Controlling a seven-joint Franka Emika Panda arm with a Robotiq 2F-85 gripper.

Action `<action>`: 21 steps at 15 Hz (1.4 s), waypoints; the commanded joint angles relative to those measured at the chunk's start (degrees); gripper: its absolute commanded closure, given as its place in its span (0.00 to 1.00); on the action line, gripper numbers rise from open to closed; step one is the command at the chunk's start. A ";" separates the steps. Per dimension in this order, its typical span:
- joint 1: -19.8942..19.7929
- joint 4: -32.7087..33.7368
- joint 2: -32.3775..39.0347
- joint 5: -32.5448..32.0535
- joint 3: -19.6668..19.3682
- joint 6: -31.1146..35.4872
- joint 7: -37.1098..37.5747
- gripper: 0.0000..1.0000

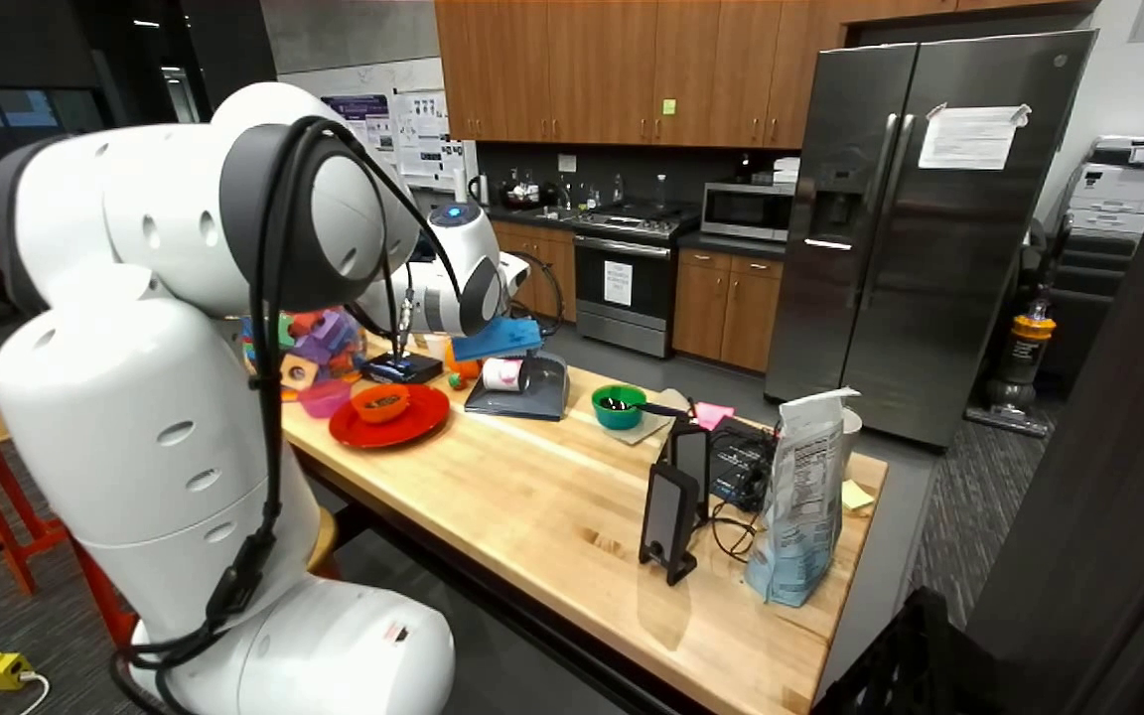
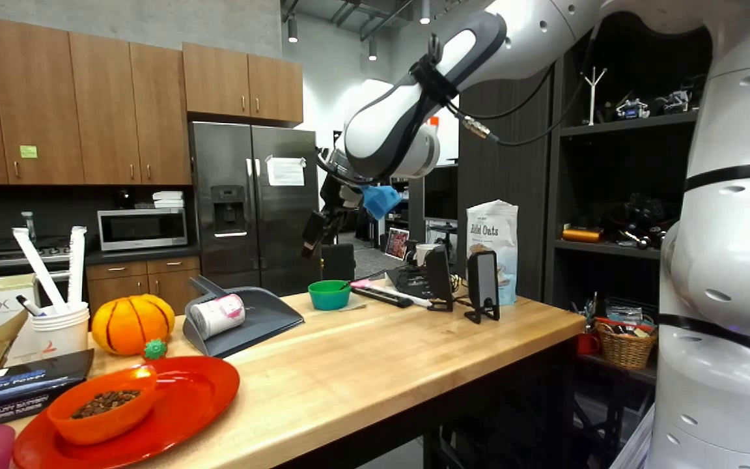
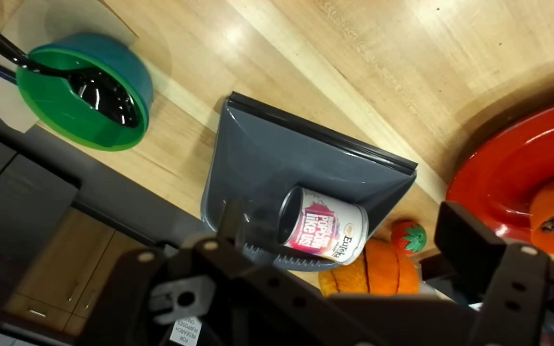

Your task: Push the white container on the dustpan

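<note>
The white container [image 3: 327,226] lies on its side in the dustpan [image 3: 262,154], well back from the front edge, while the gripper [image 3: 342,218] hangs up in the air with its jaws wide apart, holding nothing. The white container looks hollow, so it is probably light and stiff, but its smooth round side may slip or roll. If it needs picking up, the best place to squeeze is across the round middle, softly, so it does not dent.

Wooden table [image 2: 349,365] bearing dark grey dustpan [image 2: 263,319], red plate [image 2: 207,387], orange pumpkin [image 2: 131,322], two black speakers [image 2: 483,280], oats bag [image 2: 497,229].
</note>
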 commanded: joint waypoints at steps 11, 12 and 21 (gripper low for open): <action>-0.15 -1.70 -11.08 11.94 -2.28 -18.13 -17.45 0.00; 0.13 -2.23 -13.39 13.55 -3.15 -20.26 -18.58 0.00; 1.33 -3.73 -26.55 23.19 -10.14 -34.69 -23.52 0.00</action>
